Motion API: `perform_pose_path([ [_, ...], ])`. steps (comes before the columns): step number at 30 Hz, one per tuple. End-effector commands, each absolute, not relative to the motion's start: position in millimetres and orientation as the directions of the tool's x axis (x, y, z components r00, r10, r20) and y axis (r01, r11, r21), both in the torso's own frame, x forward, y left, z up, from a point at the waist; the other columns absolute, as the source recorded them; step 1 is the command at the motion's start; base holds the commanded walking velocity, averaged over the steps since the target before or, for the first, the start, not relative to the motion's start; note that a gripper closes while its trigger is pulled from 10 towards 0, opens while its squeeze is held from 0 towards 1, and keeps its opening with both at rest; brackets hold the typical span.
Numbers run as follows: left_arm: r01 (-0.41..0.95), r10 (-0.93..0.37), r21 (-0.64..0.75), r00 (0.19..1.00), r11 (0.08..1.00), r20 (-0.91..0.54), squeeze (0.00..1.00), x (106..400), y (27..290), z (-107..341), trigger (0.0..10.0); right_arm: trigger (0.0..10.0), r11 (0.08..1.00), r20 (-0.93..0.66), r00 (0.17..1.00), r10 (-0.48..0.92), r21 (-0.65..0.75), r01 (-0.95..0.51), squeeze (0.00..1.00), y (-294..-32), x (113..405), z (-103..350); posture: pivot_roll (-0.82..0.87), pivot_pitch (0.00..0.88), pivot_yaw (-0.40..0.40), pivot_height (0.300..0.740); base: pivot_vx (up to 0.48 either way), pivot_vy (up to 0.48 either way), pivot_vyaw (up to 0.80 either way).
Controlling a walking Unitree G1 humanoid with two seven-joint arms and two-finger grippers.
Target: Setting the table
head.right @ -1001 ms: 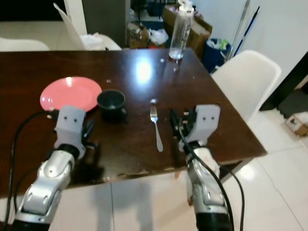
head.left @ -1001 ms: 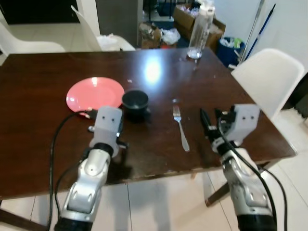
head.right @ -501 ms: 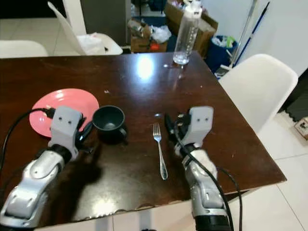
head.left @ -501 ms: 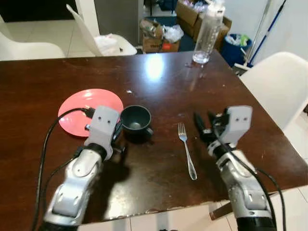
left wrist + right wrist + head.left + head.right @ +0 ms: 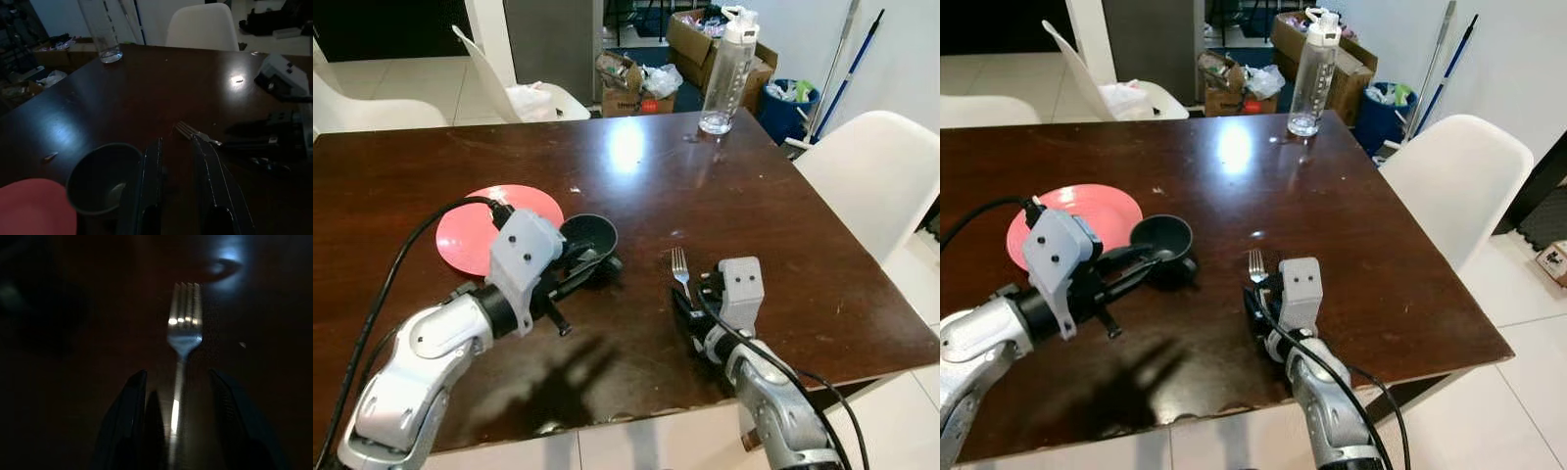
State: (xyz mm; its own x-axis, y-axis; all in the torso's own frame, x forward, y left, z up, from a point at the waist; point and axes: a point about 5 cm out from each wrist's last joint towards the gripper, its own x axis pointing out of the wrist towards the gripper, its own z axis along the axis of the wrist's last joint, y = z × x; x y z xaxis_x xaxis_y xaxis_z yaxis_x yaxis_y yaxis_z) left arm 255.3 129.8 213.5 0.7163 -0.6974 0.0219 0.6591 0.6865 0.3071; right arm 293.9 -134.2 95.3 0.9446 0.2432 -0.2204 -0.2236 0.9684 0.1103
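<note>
One dark table (image 5: 783,206). One pink plate (image 5: 470,230), one dark cup (image 5: 590,235) beside it. One fork (image 5: 680,264), handle between parted fingers of right gripper (image 5: 176,426), not clamped. Left gripper (image 5: 178,181) slightly apart, empty, beside cup. One water bottle (image 5: 722,70) at far edge.

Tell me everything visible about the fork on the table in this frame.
The fork is plain silver metal with four tines and a slim handle, lying flat on the dark wooden table near its front edge, tines pointing away from the robot. It lies right of the dark cup. The right gripper is over the handle, its open black fingers on either side of it. They do not touch the metal.
</note>
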Motion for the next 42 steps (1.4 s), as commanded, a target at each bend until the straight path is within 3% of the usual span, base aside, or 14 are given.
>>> perform_pose_path([
  [1,0.674,-0.708,0.303,0.706,0.674,0.004,0.0,254.0,127.8,211.4,10.0,10.0,0.973,-0.246,0.943,0.227,0.103,-0.207,0.0,-136.0,295.0,93.1,0.0,0.065,0.024,0.74,0.0,0.0,0.0],
  [11,0.691,-0.719,0.29,0.695,0.662,-0.013,0.0,252.0,129.9,213.1,10.0,10.0,0.974,-0.295,0.93,0.222,0.12,-0.194,0.0,-131.2,295.2,86.7,0.0,0.062,0.025,0.74,0.0,0.0,0.0],
  [18,0.689,-0.718,0.29,0.696,0.664,-0.009,0.0,252.8,127.2,213.5,10.0,10.0,0.968,-0.44,0.865,0.239,0.176,-0.178,0.0,-132.6,294.9,59.7,0.01,0.064,0.026,0.74,0.0,0.0,0.0],
  [19,0.687,-0.716,0.289,0.698,0.667,-0.007,0.0,252.8,127.4,213.8,10.0,8.1,0.971,-0.472,0.85,0.233,0.167,-0.173,0.0,-134.3,294.5,54.9,0.02,0.065,0.022,0.74,0.0,0.0,0.0],
  [20,0.687,-0.716,0.289,0.698,0.667,-0.007,0.0,252.8,127.4,213.8,10.0,8.1,0.971,-0.472,0.85,0.233,0.167,-0.173,0.0,-134.3,294.5,54.9,0.02,0.065,0.022,0.74,0.0,0.0,0.0],
  [21,0.685,-0.714,0.289,0.7,0.669,-0.006,0.0,252.7,127.6,214.0,10.0,4.7,0.974,-0.497,0.838,0.223,0.153,-0.169,0.0,-136.0,294.0,50.9,0.02,0.068,0.02,0.74,0.0,0.0,0.0],
  [22,0.683,-0.713,0.288,0.702,0.671,-0.005,0.0,252.6,127.7,214.2,10.0,2.9,0.976,-0.514,0.83,0.214,0.145,-0.162,0.0,-137.5,293.6,47.9,0.02,0.068,0.02,0.74,0.0,0.0,0.0],
  [23,0.681,-0.711,0.287,0.703,0.673,-0.003,0.0,252.5,127.7,214.3,10.0,0.0,0.978,-0.528,0.823,0.208,0.138,-0.158,0.0,-138.8,293.1,45.6,0.02,0.069,0.019,0.74,0.0,0.0,0.0],
  [37,0.675,-0.705,0.285,0.71,0.68,0.0,0.0,253.2,126.2,214.7,10.0,0.0,0.983,-0.548,0.819,0.17,0.148,-0.105,0.0,-144.8,290.5,38.4,0.02,0.077,0.026,0.74,0.0,0.0,0.0],
  [42,0.674,-0.703,0.283,0.711,0.682,0.0,0.0,254.1,124.9,214.5,10.0,0.0,0.988,-0.493,0.861,0.124,0.141,-0.062,0.0,-149.9,295.5,47.0,0.02,0.079,0.026,0.74,0.0,0.0,0.0],
])
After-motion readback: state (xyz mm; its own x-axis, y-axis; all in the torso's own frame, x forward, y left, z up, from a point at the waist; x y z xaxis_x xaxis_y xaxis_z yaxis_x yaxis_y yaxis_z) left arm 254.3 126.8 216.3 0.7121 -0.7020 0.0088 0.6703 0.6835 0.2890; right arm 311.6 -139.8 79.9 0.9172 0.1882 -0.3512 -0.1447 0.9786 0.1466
